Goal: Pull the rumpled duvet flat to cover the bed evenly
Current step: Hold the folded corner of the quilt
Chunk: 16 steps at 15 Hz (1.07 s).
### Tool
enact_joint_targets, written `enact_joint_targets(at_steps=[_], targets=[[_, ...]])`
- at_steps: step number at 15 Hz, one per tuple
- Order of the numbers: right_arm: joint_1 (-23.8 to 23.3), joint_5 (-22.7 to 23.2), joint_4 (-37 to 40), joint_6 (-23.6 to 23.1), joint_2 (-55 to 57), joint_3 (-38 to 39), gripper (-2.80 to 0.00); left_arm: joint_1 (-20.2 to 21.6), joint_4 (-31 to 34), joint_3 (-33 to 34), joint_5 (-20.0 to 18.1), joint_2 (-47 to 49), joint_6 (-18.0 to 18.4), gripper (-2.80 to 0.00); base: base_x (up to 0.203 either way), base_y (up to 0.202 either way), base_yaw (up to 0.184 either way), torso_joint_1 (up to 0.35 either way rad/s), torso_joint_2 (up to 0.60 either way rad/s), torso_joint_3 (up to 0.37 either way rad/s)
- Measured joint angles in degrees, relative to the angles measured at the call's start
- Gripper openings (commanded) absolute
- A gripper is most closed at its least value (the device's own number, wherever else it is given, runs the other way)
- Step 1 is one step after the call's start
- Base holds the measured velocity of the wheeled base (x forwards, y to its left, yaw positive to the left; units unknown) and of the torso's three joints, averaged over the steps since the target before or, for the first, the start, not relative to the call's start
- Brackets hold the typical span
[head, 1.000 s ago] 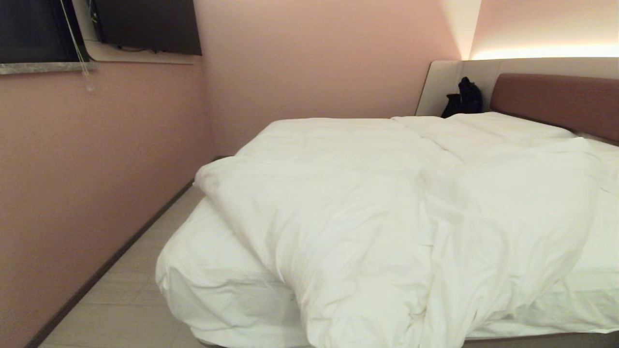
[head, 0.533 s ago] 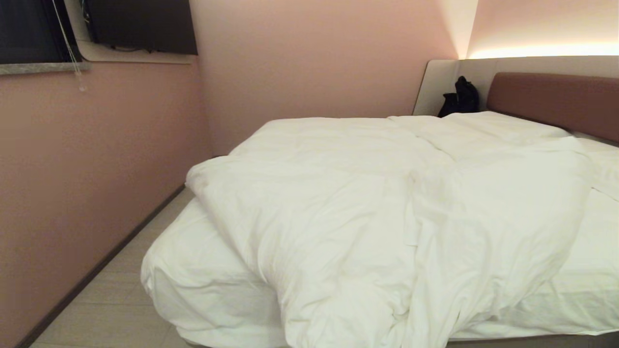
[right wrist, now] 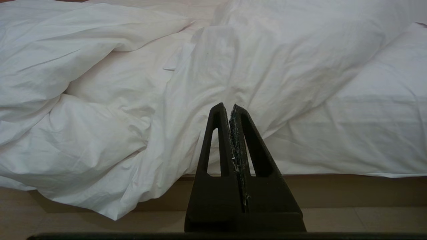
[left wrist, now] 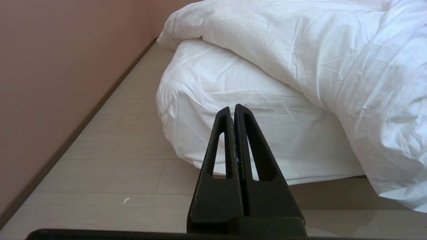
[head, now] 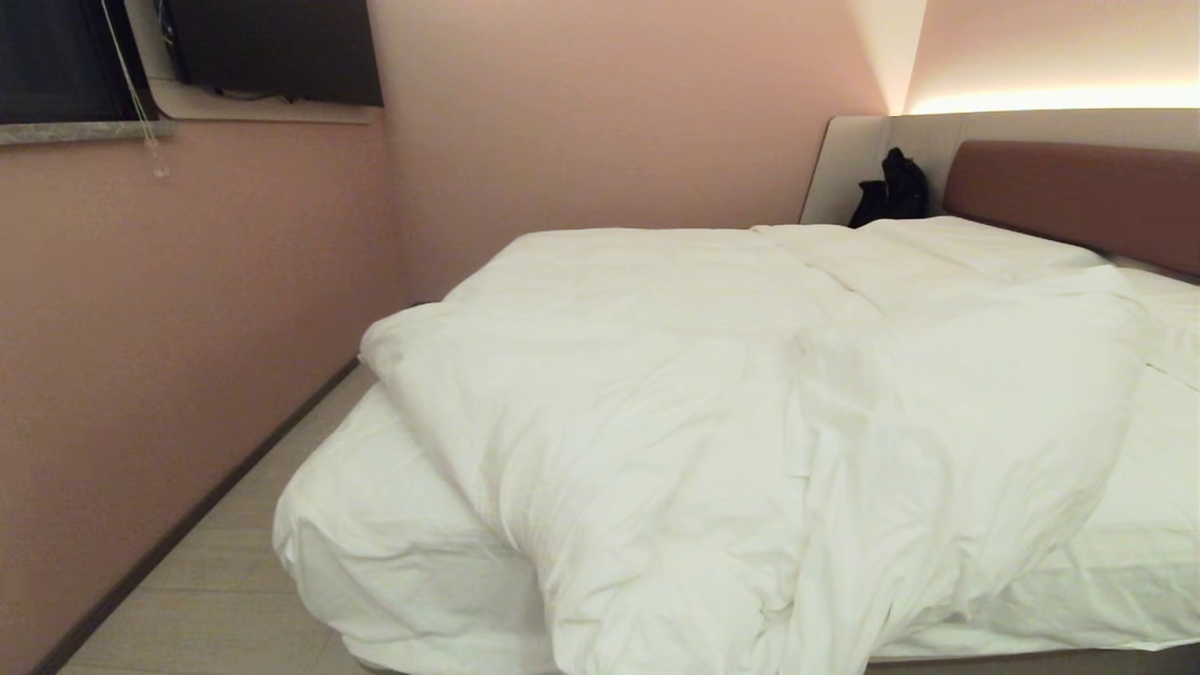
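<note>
Rumpled white duvet (head: 750, 412) heaped on the bed (head: 1078, 197), bunched toward the middle. Long axis slanting from the far left, near the pink wall (head: 187, 328), down to the near edge, where one fold spills over the foot of the mattress toward the floor (head: 216, 600). Near-left corner of the sheeted mattress (head: 375, 544) left bare, likewise a strip at near right. Brown headboard at far right, with a small black bag (head: 895, 187) beside it. Left pincer (left wrist: 233, 110) clenched, empty, low over the floor and pointing at the bare mattress corner, well apart from it. Right pincer (right wrist: 230, 108) clenched too, grasping nothing, aimed at the hanging duvet fold (right wrist: 100, 160) without touching.
</note>
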Motion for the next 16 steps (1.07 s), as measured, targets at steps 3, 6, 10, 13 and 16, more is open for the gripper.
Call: enact_joint_targets(at_steps=[3,6,10,13,16], targets=[[0.0,0.0,0.0,0.0,0.0,0.0,-2.8,0.0,0.0,0.0,0.0,0.0,-0.1,-2.8,0.0,0.0,0.0,0.0,0.0,0.0],[0.0,0.0,0.0,0.0,0.0,0.0,-2.8,0.0,0.0,0.0,0.1,0.0,-0.2,-2.8,0.0,0.0,0.0,0.0,0.0,0.0],[0.0,0.0,0.0,0.1,0.0,0.0,-2.8,0.0,0.0,-0.8,0.1,0.0,-0.1,-2.8,0.0,0.0,0.0,0.0,0.0,0.0],[0.0,0.0,0.0,0.1,0.0,0.0,-2.8,0.0,0.8,-3.9,-0.5,0.0,0.0,-2.8,0.0,0.0,0.0,0.0,0.0,0.0],[0.0,0.0,0.0,0.1,0.0,0.0,-2.8,0.0,3.2,-7.9,-1.8,0.3,0.2,-2.8,0.0,0.0,0.0,0.0,0.0,0.0]])
